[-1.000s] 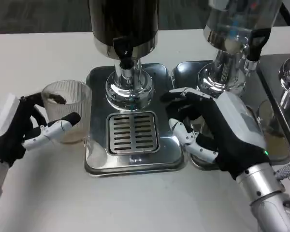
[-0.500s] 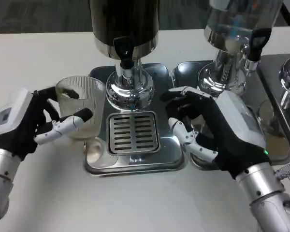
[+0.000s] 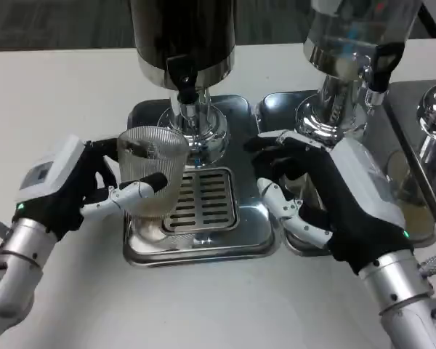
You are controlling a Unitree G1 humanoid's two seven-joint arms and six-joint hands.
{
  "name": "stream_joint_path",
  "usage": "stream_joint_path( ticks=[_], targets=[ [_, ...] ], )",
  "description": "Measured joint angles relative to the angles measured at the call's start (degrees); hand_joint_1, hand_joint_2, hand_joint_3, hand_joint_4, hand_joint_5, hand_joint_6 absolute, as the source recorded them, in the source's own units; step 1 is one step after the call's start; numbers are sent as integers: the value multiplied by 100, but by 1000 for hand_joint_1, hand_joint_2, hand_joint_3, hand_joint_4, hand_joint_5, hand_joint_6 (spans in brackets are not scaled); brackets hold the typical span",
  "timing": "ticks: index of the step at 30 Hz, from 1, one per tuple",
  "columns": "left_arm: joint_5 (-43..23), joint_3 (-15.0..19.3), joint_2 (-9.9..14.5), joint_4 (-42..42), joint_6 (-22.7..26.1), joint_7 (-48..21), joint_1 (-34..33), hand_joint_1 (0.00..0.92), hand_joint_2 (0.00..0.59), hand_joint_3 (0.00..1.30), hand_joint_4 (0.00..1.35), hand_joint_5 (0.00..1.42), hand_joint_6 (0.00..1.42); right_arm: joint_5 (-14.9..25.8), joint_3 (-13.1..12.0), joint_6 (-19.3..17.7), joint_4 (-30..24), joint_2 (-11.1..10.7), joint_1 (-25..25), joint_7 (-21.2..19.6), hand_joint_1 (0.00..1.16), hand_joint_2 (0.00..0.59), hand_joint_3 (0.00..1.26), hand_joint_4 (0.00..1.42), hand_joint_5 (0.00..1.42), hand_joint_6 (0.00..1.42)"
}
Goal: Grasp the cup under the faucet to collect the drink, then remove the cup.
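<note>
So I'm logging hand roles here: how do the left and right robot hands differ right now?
The left robot hand holds the clear ribbed plastic cup over the shiny steel drip tray; the right robot hand holds nothing, its fingers spread. The left robot hand is beside the dark dispenser's black faucet; the right sits before the neighbouring clear dispenser. Both have white backs and black-and-white fingers.

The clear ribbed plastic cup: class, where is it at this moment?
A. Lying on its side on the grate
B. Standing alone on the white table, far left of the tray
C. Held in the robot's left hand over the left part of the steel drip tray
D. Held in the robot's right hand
C: the left hand grips the clear ribbed plastic cup above the left part of the steel drip tray, beside the black faucet.
</note>
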Motion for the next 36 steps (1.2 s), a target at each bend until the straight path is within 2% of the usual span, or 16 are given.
stream_joint_path(
  ticks=[10, 17, 20, 26, 29, 36],
  targets=[
    [40, -163, -128, 29, 53, -30, -156, 133, 231, 561, 613, 851, 1113, -76, -29, 55, -164, 46, 105, -36, 382, 461, 405, 459, 540, 515],
    [200, -345, -152, 46, 113, -122, -317, 131, 227, 556, 597, 809, 1061, -87, -39, 80, -188, 61, 127, -36, 382, 461, 405, 459, 540, 515],
    [226, -372, -172, 46, 134, -139, -352, 116, 220, 508, 527, 717, 974, -89, -40, 94, -192, 62, 129, -36, 382, 461, 405, 459, 540, 515],
    [234, -490, -173, 41, 159, -304, -464, 70, 196, 469, 483, 647, 862, -91, -41, 100, -197, 62, 136, -36, 382, 461, 405, 459, 540, 515],
    [227, -538, -171, 32, 168, -439, -497, 38, 176, 424, 406, 538, 676, -89, -40, 101, -197, 63, 138, -36, 382, 461, 405, 459, 540, 515],
    [167, -534, -154, 18, 171, -729, -517, 10, 159, 406, 391, 515, 635, -87, -40, 101, -195, 74, 133, -37, 382, 461, 405, 459, 540, 515]
  ],
)
